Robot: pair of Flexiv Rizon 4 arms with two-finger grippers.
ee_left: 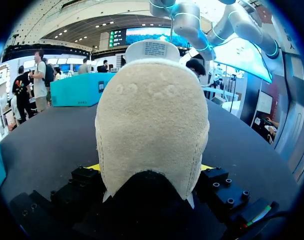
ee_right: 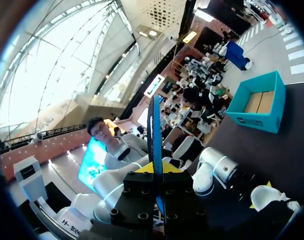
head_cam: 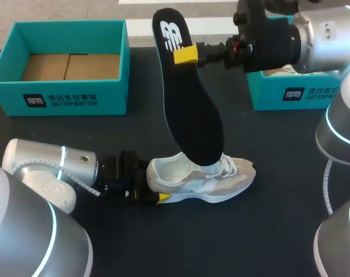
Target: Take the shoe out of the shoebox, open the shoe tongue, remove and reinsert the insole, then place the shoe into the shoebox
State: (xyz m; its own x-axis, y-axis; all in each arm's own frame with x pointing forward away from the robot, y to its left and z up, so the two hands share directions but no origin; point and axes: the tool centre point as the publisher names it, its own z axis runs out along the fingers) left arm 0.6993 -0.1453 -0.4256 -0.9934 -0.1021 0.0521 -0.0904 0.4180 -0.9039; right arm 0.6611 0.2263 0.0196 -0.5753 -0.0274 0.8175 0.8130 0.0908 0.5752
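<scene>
overhead, insole (head_cam: 189, 109) tilted above shoe (head_cam: 203, 179) opening; shoebox (head_cam: 71, 98) well apart.

bright, even light from overhead fills the head view; the shoe (head_cam: 200, 179) throws only a faint, soft shadow on the dark table (head_cam: 278, 202), and the right arm (head_cam: 324, 37) shows pale glare on its metal shell. in the right wrist view white daylight blows out to one side of the insole (ee_right: 155, 125). in the left wrist view deep shadow lies under the shoe's heel.
</scene>
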